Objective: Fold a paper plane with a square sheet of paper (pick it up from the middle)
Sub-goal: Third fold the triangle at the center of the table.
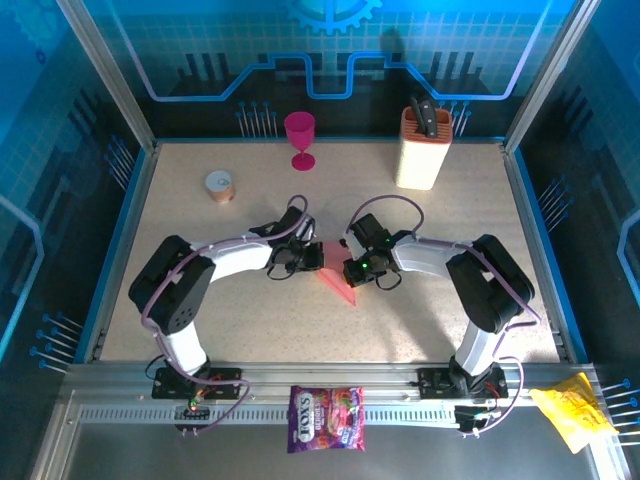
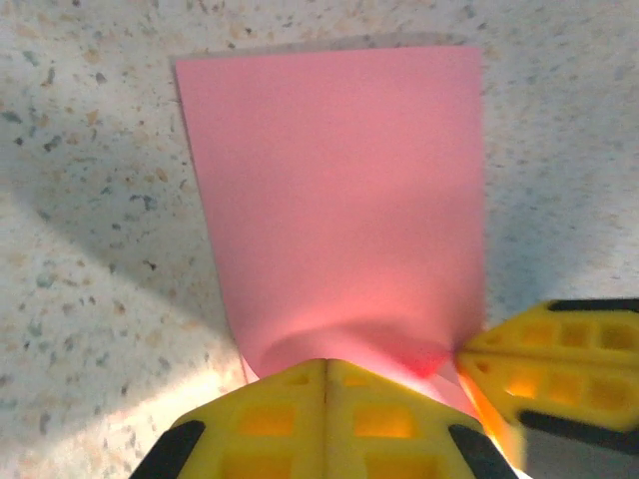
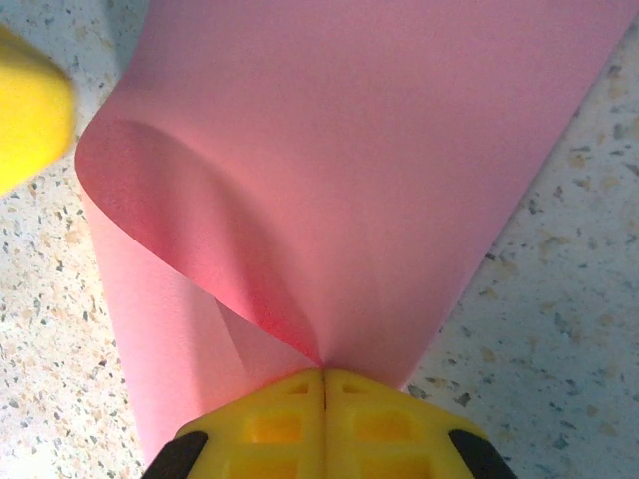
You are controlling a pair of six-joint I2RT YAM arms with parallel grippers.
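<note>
The square sheet of paper (image 1: 338,280) is salmon-pink and lies folded over on the speckled table between both grippers. My left gripper (image 2: 326,365) is shut, its yellow fingers pinching the near edge of the paper (image 2: 334,180), which bulges up just ahead of the tips. My right gripper (image 3: 324,373) is shut on the paper (image 3: 379,150) where a lifted flap curls over and converges at the tips. In the top view the left gripper (image 1: 311,258) and right gripper (image 1: 353,270) face each other closely across the sheet. No finished paper plane is in view.
A magenta goblet (image 1: 300,135) and a cream knife block (image 1: 423,150) stand at the back. A tape roll (image 1: 220,186) sits back left. A purple candy bag (image 1: 326,418) and a yellow wrapper (image 1: 572,408) lie on the front rail.
</note>
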